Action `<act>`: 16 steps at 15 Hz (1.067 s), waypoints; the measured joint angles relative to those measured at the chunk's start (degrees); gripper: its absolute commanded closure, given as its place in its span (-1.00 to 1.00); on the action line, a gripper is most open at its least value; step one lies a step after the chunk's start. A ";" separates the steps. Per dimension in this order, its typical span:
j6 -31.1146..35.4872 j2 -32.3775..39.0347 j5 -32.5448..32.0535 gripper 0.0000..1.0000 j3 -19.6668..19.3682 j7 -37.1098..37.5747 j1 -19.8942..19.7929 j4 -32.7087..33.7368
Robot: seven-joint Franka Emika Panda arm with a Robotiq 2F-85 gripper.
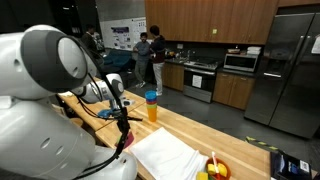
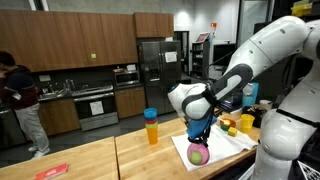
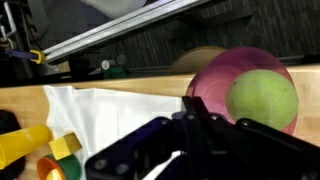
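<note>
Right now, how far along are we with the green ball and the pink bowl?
Done: the green ball sits inside the pink bowl. In hand: the gripper is shut right at the bowl's rim; it pinches the rim. Left: probably moving the bowl, which is held up off the counter.

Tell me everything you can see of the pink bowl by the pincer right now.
The pink bowl is round, smooth and glossy, plastic by its look, and magenta in colour. It is tipped to one side and holds a yellow-green ball that fills most of it. It is held up off the wooden counter. The shut pincer hangs at its rim; it grips the rim.
</note>
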 measured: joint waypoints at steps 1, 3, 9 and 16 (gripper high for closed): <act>0.24 -1.71 -1.32 0.98 0.38 1.82 -0.90 -1.39; 1.42 -4.18 -4.28 0.98 0.96 5.52 -3.03 -3.31; 11.03 -2.92 -15.19 0.98 1.32 10.24 -10.19 -3.93; 32.28 2.02 -20.88 0.98 -3.53 11.67 -18.79 -4.85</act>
